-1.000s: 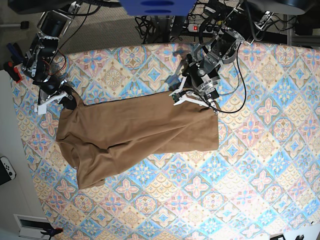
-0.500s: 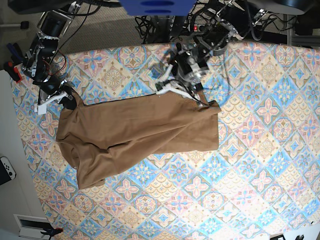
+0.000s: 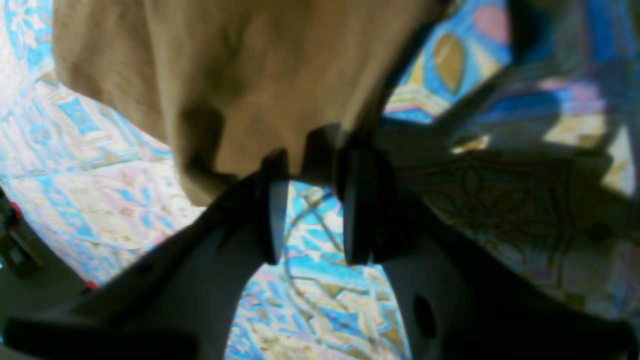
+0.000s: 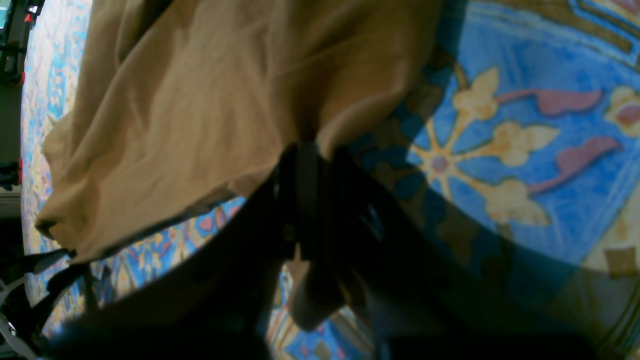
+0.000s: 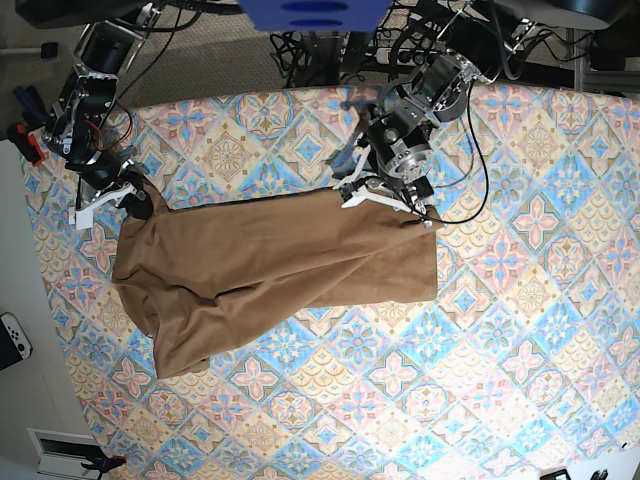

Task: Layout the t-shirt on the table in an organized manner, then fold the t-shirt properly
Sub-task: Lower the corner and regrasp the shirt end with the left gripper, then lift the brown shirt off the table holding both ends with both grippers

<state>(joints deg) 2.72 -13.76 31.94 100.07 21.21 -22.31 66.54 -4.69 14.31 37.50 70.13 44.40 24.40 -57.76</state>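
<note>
Two risks: the right gripper (image 4: 310, 165) pinching the tan-brown soft t-shirt (image 5: 270, 265) could slip; the left gripper (image 3: 307, 205), spread at two o'clock, seemingly holds nothing, leaving bunching on the pastel tiled table (image 5: 520, 330).

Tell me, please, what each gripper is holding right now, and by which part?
The right gripper is shut on an edge fold of the t-shirt. The left gripper holds nothing: its fingers stand apart at the shirt's edge.

White game controller (image 5: 14, 340) lies on floor at far left edge; tangled black cables (image 5: 300, 45) w/ a power strip (image 5: 400, 55) behind my bench.
</note>
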